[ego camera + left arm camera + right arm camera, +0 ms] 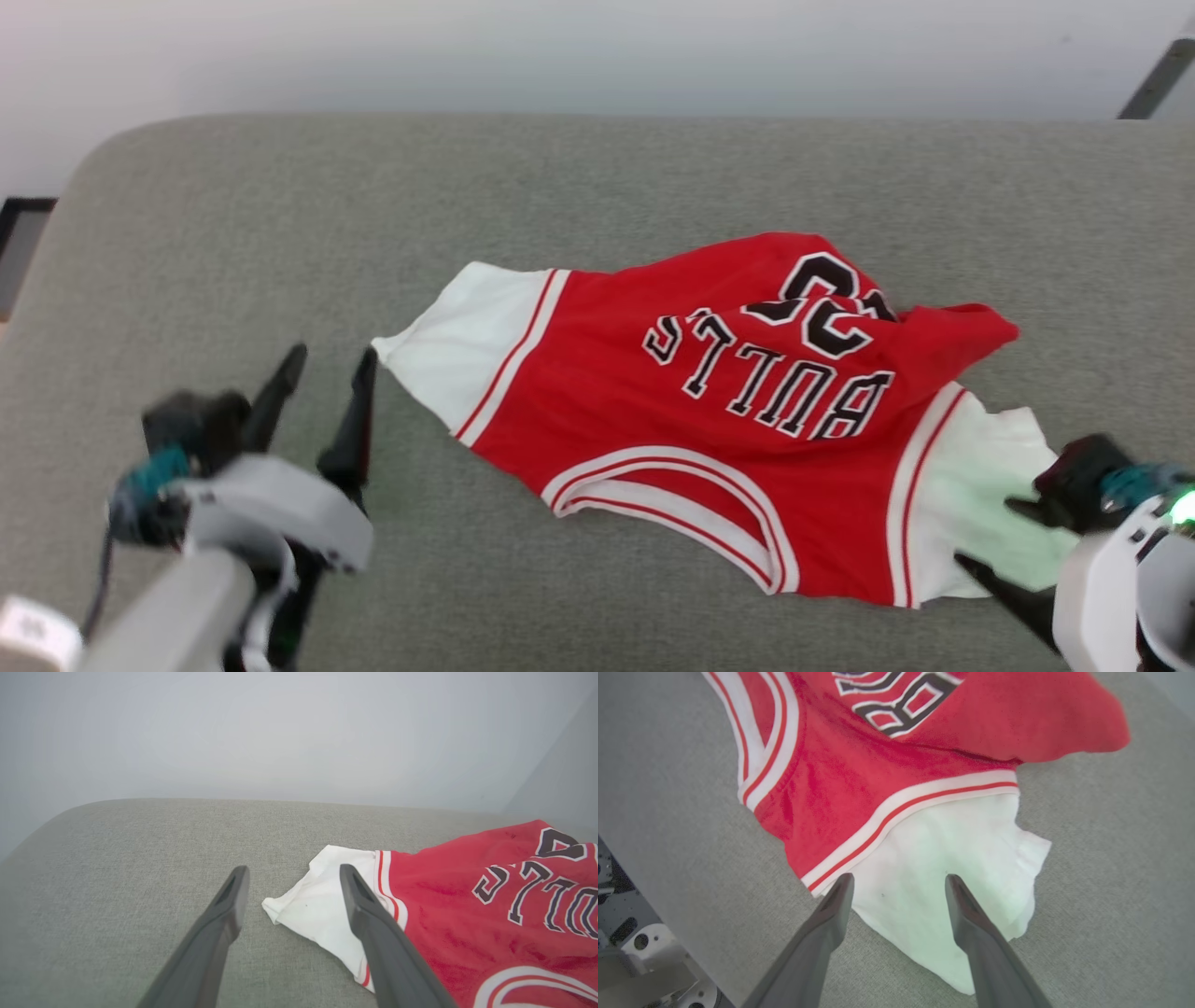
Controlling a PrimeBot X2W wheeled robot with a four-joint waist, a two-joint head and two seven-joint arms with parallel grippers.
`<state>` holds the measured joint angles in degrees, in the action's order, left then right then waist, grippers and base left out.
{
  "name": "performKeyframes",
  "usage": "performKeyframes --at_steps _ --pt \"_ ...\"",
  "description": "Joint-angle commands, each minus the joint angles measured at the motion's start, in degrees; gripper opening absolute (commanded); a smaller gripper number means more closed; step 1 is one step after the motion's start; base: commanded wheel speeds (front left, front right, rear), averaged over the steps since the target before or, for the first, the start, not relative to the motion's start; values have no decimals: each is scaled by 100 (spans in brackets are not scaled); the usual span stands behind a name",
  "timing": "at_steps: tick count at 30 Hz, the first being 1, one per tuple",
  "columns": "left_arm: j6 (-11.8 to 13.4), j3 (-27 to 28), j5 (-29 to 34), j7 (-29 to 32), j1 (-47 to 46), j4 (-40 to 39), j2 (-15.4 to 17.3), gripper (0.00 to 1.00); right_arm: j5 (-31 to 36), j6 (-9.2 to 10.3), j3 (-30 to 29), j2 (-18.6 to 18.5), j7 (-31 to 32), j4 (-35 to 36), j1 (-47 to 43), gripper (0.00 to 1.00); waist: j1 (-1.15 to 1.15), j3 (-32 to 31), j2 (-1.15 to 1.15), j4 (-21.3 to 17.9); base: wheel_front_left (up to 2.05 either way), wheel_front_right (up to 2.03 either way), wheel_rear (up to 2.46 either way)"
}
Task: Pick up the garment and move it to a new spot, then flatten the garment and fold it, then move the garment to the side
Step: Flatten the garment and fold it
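On the grey padded tabletop (280, 205), the garment (709, 401) lies near the middle, spread out wide with its front facing up. It is red with white sleeves and striped edges. One red corner on the far right is folded over, so it is not flat yet.

The left claw (331, 359) sits just beside the tip of one white sleeve (317, 900). Its two fingers are wide apart and hold nothing. The right claw (985, 532) is over the other white sleeve (952, 882). Its fingers are apart too, and no cloth is pinched between them. I think each claw waits at one sleeve so the two can grab both ends and pull the shirt smooth.

Black letters with white edges spell "BULLS". From the head view the word is upside down, because the neck hole points toward the robot. Past the word is a big number that looks like 23, but the fold hides part of it.
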<state>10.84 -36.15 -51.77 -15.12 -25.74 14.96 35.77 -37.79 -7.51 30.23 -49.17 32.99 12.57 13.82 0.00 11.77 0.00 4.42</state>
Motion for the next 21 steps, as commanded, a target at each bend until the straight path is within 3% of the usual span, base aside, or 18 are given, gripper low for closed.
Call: performKeyframes --at_steps 1,4,8,16,17,19,20,21 --pt "108 262 231 -1 370 -305 -138 100 -64 4 277 -152 71 31 144 100 0 87 0 148 0 0 0" --pt "168 649 622 -1 813 -750 -373 100 -42 4 813 -441 158 -10 321 100 0 174 0 274 0 0 0" --pt "69 950 975 -1 1148 -975 -655 100 -4 4 1381 -624 76 -212 538 100 0 303 0 422 0 0 0" --pt "-264 1302 1316 -2 1309 -880 -982 100 292 23 2246 -603 -330 -1048 929 100 0 507 0 526 0 0 0" --pt "-313 1326 1329 -2 1301 -855 -985 100 314 27 2322 -568 -376 -1154 965 78 0 515 0 520 0 0 0" --pt "-424 1323 1393 -2 1252 -787 -916 100 299 48 2450 -488 -457 -1319 1056 6 0 519 0 493 0 0 0" --pt "-478 1297 1415 10 1206 -754 -864 100 253 49 2477 -449 -491 -1386 1082 0 0 510 0 473 0 0 0" --pt "-531 1275 1449 48 1140 -734 -795 100 217 48 2497 -419 -534 -1434 1123 0 0 499 0 453 0 0 0"
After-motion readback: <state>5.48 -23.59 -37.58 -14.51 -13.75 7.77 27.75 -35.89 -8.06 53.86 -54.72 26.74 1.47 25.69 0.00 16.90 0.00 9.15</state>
